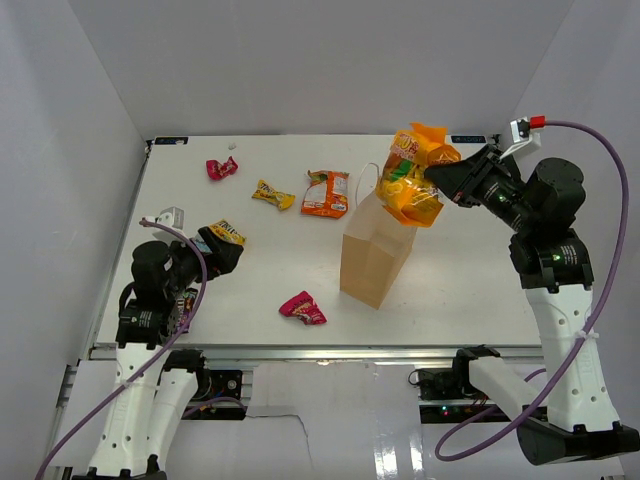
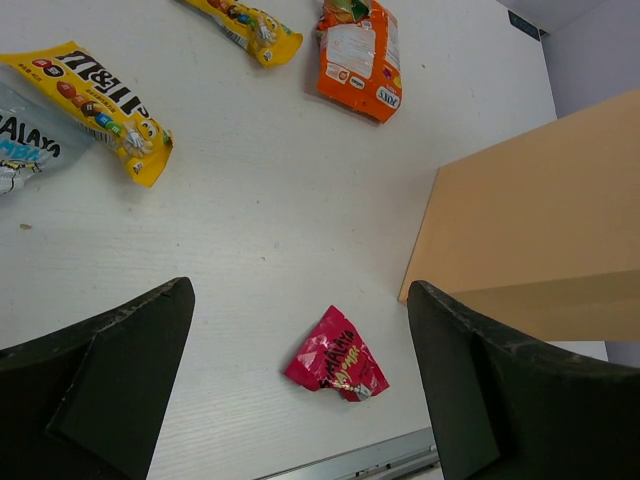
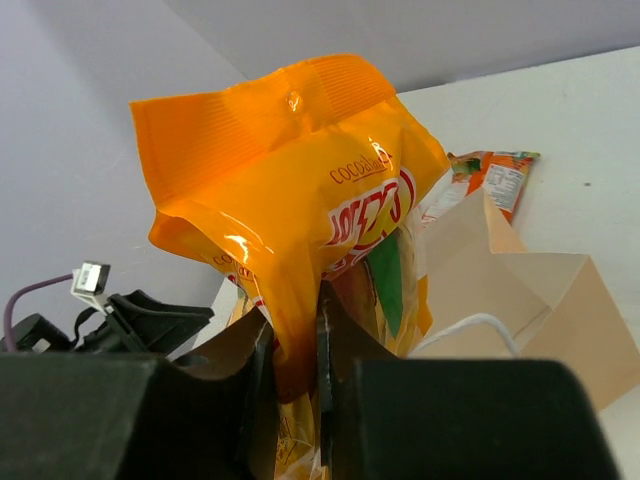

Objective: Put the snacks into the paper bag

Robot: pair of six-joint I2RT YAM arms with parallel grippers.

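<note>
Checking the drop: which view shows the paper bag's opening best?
Right wrist: it looks into the open paper bag below the gripped chip bag. Top view shows its outside; left wrist only one side wall.

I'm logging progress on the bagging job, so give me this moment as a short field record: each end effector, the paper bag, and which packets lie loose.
right end effector: shut on the orange chip bag, raised at the paper bag's open top
left end effector: open, empty, above the table
paper bag: upright, top open
loose on table: near pink-red packet, far pink-red packet, M&M's packet, yellow packet, small orange packet
bag contents: cannot tell
</note>
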